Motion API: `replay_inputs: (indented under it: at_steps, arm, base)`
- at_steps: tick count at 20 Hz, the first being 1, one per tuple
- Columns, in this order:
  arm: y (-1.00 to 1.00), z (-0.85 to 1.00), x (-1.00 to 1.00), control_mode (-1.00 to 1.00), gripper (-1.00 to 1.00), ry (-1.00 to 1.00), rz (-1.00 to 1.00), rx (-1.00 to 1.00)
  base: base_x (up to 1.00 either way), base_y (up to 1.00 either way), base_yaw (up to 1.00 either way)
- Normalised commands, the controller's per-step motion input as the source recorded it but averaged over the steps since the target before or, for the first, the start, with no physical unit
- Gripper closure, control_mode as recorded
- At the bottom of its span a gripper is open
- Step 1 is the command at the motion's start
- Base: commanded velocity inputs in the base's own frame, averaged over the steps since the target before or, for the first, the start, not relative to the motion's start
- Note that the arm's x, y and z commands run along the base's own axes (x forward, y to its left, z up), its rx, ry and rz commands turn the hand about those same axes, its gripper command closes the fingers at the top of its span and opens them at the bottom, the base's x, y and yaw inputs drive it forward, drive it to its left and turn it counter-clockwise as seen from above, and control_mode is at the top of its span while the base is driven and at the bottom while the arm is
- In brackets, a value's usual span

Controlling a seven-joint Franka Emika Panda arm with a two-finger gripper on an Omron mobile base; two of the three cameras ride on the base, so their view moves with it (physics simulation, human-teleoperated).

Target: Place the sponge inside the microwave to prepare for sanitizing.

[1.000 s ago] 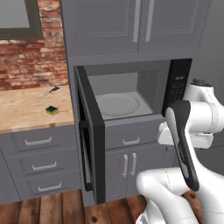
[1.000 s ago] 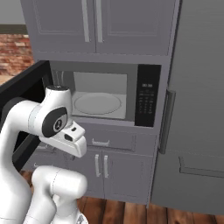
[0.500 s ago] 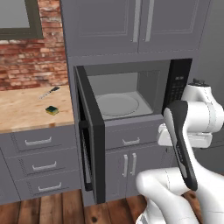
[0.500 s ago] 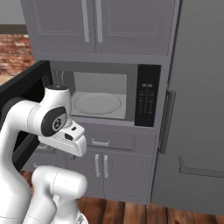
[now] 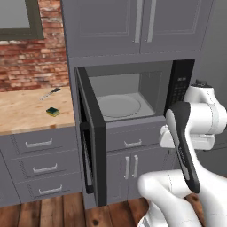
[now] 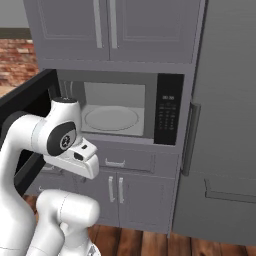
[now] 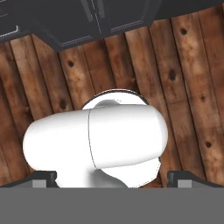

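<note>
With the microwave (image 5: 133, 102) standing open, the sponge (image 5: 52, 111) is lying left of it, the gripper (image 7: 112, 178) gaping empty.

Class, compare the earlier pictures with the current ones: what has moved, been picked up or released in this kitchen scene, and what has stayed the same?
Nothing visibly changed. The sponge still lies on the wooden counter beside the thin utensil, the microwave door stays swung open with the turntable bare, and the arm remains folded low in front of the cabinets with the gripper open, holding nothing.
</note>
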Motion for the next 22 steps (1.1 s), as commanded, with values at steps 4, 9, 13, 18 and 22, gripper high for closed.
replay_inputs:
  at_steps: [4,9,13,18,22]
  arm:
    - [0.0,0.0,0.0,1.0,-1.0,0.0,0.0,0.0]
    - [0.0,0.0,0.0,1.0,-1.0,0.0,0.0,0.0]
    - [0.0,0.0,0.0,1.0,-1.0,0.0,0.0,0.0]
    - [0.0,0.0,0.0,1.0,-1.0,0.0,0.0,0.0]
    - [0.0,0.0,0.0,1.0,-1.0,0.0,0.0,0.0]
  base:
    - [-0.21,-0.08,-0.01]
    - [-0.56,-0.15,-0.02]
    - [-0.75,-0.13,0.0]
    - [-0.61,-0.08,0.0]
    - [0.0,-0.52,0.08]
